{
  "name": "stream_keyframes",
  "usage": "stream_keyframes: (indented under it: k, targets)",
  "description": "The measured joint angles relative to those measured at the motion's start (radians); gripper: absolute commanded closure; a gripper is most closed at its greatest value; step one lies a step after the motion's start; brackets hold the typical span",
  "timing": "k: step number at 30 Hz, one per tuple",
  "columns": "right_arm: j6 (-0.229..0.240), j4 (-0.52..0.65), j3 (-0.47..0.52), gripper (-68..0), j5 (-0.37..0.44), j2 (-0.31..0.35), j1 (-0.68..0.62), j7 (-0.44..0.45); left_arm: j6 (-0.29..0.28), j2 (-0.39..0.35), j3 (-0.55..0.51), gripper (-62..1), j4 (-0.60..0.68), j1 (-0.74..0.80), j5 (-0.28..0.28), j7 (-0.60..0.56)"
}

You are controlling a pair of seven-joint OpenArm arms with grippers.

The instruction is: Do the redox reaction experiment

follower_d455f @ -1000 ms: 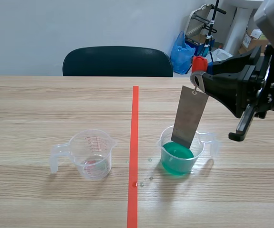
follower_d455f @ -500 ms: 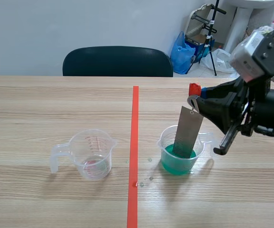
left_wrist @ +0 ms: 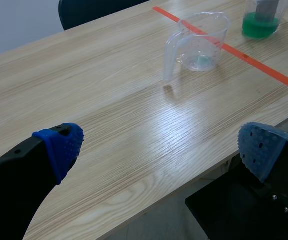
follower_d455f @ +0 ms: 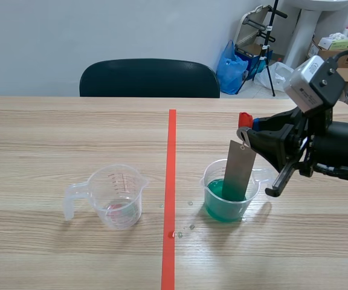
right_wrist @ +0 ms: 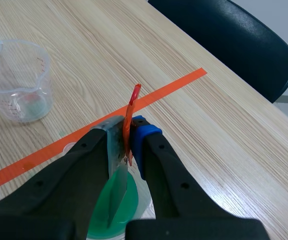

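While the left claw (left_wrist: 161, 150) hangs spread wide with nothing between its blue pads, far to the left of the tape line (follower_d455f: 170, 181) and over the tabletop's (follower_d455f: 53, 133) near edge, the work belongs to the other arm. Left of the tape line, a little apart from it, stands a clear measuring cup (follower_d455f: 118, 196) with only a faint trace at its bottom, handle turned away from the line. A few droplets (follower_d455f: 189, 226) lie just beside the line on its right. Further right of it, at about the same remove as the clear cup, stands the cup of green liquid (follower_d455f: 227, 198). A grey metal strip (follower_d455f: 239, 172) stands in that cup, tilted slightly, its lower end apparently dipped in the green. The right claw (follower_d455f: 251, 132), coming in from far right of the line, is pinching only a small red tab (follower_d455f: 244, 118), from which the strip hangs by a small hook through its top end.

The step looks to be immersing the strip. To do it well, I judge the claw should lower slowly and straight, holding the strip off the cup's wall so the light cup does not tip or slide. The grip should stay firm and above the liquid, and the strip should then be held steady in the solution.
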Motion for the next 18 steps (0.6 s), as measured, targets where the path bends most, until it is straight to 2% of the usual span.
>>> stream_keyframes:
  k: [18]
  targets:
    - [0.0, 0.0, 0.0, -0.8, -0.004, 0.0, 0.011, -0.009, 0.0, 0.0, 0.0, -62.3, 0.0, 0.0, 0.0, 0.0]
